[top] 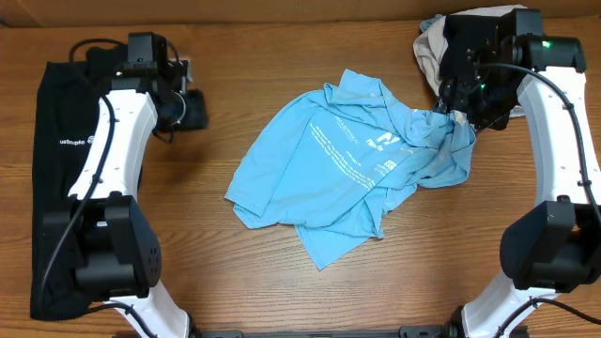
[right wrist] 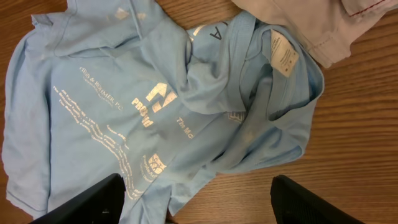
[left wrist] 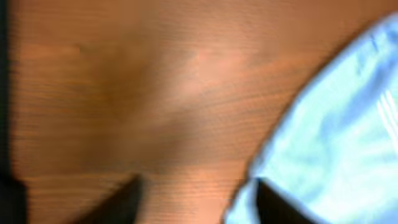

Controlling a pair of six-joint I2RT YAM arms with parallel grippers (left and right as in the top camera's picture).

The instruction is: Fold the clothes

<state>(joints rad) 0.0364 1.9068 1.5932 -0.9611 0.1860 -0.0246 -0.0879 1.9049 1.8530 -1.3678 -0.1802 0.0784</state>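
A light blue T-shirt (top: 349, 160) with white lettering lies crumpled in the middle of the table. It also shows in the right wrist view (right wrist: 124, 99) and, blurred, in the left wrist view (left wrist: 336, 137). A long black garment (top: 56, 141) with a small white logo lies along the left edge. My left gripper (top: 192, 108) is open and empty over bare wood left of the shirt; in its own view (left wrist: 196, 199) the fingers are spread. My right gripper (top: 462, 111) is open above the shirt's right edge, its fingers (right wrist: 199, 199) wide apart and holding nothing.
A beige garment (top: 434, 45) lies bunched at the back right, under the right arm; it also shows in the right wrist view (right wrist: 298, 25). Wood table (top: 282, 282) shows in front of the shirt.
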